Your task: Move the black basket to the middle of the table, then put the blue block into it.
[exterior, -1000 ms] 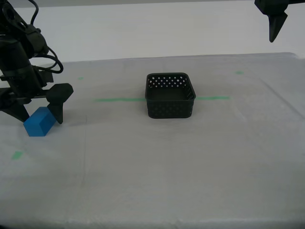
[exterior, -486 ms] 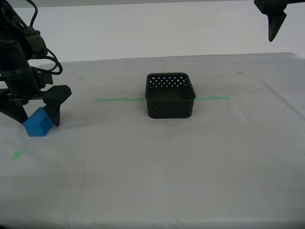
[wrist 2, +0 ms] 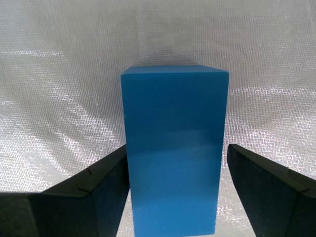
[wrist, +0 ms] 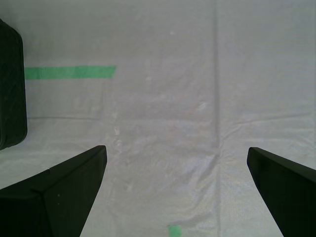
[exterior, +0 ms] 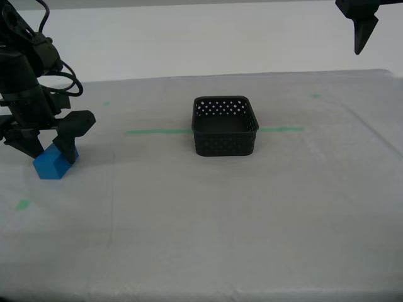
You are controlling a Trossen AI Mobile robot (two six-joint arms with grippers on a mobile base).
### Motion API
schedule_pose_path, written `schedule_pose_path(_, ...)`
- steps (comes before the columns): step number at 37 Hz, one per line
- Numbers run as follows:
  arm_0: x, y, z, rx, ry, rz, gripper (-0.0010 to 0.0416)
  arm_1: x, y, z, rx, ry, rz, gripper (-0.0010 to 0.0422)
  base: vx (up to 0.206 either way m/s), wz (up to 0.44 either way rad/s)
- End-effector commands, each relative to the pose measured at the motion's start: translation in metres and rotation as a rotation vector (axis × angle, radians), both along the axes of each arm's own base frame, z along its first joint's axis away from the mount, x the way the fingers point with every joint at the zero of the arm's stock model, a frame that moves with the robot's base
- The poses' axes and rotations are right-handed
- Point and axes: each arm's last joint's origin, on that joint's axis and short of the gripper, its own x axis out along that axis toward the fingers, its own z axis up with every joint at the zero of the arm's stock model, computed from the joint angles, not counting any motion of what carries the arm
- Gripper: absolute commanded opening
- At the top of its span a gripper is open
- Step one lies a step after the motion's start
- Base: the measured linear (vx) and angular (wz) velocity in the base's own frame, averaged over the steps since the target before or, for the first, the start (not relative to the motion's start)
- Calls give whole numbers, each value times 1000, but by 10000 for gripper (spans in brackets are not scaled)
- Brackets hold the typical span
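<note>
My second gripper (exterior: 45, 146) is sitting low over the block (exterior: 53, 165) at the exterior view's left. In the second wrist view the jaws are straddling the block (wrist 2: 174, 148): 1 finger (wrist 2: 106, 190) looks to be touching a side face, the other is standing just off the opposite face. So the gripper is part open and not gripping yet. The block is resting on the bench (exterior: 208, 226).

My first gripper (exterior: 363, 34) is hanging high at the exterior view's right, jaws spread wide, holding nothing. Its wrist view is showing bare bench, a green tape strip (wrist: 70, 72) and an edge of the basket (wrist: 11, 89).

The basket (exterior: 224, 126) is sitting upright near mid-bench, on the green tape line (exterior: 157, 131), empty.

Progress, as judged: step 1 looks done, basket centred. Step 2 is just starting. Left to do: closing on the block, lifting, carrying across to the basket, releasing inside.
</note>
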Motion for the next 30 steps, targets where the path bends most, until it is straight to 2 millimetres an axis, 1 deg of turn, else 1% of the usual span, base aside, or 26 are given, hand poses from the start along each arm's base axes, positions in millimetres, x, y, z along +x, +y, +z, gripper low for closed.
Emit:
schedule_pose_path(1, 0, 0, 0, -2, -3, -1, 399, 0, 0, 0, -3, 1, 3, 230, 0, 0)
schedule_pose_path(9, 0, 0, 0, -2, -5, -1, 399, 0, 0, 0, -3, 3, 24, 180, 0, 0)
schedule_pose_path(15, 0, 0, 0, -2, -5, -1, 398, -1, 1, 0, -3, 8, 25, 129, 0, 0)
schedule_pose_path(19, 0, 0, 0, -2, -5, -1, 398, -1, 1, 0, -4, 17, 32, 78, 0, 0)
schedule_pose_path(24, 0, 0, 0, -2, -5, -1, 399, -2, 1, 0, -4, 26, 39, -8, 0, 0)
schedule_pose_path(27, 0, 0, 0, -2, -5, -1, 398, -2, 1, 0, -4, 27, 42, 6, 0, 0)
schedule_pose_path(30, 0, 0, 0, -2, -5, -1, 399, -2, 1, 0, -7, 27, 42, -2, 0, 0)
